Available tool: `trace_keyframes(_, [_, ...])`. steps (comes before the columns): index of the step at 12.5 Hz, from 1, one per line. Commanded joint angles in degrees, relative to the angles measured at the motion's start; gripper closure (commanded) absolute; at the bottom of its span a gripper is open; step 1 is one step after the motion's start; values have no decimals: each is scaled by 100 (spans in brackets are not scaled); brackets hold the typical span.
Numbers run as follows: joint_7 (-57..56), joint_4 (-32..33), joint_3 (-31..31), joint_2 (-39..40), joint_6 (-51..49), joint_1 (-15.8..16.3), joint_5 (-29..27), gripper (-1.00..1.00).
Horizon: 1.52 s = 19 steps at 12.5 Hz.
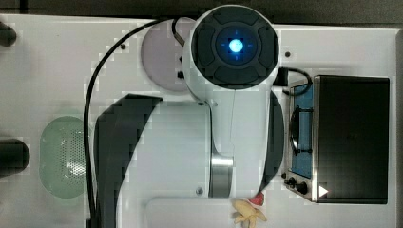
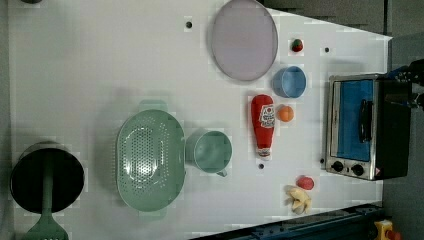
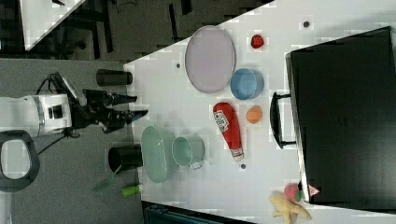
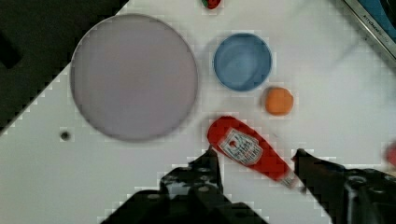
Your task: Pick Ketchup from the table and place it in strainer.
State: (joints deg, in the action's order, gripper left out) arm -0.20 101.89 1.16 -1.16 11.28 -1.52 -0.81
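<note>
Reaching the Ketchup (image 2: 263, 126) is the step in hand. The bottle lies flat on the white table (image 2: 100, 60), label up, between the green cup (image 2: 212, 151) and the orange ball (image 2: 285, 113), well away from any edge. The gripper (image 4: 254, 161) is open, holds nothing, and hangs high above it, so it should descend straight, straddle the bottle's body across its width, not its length, and close gently. The strainer (image 2: 149, 159) stands just beside the cup, empty. A toaster oven (image 2: 361, 126) sits at the table's edge. The room floor around looks grey.
</note>
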Motion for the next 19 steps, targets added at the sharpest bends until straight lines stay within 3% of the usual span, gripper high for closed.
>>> trace_keyframes(1, [-29, 520, 221, -1243, -1104, -602, -98, -59])
trace_keyframes(3, [-46, 664, 237, -1204, -1031, -592, -99, -99])
trace_keyframes(7, [-845, 1112, 393, -944, -441, -582, -99, -100])
trace_keyframes(13, [-3728, 2026, 654, -389, 916, -576, -97, -100])
trace_keyframes(19, [-5764, 2998, 748, 158, 2716, -575, -90, -100])
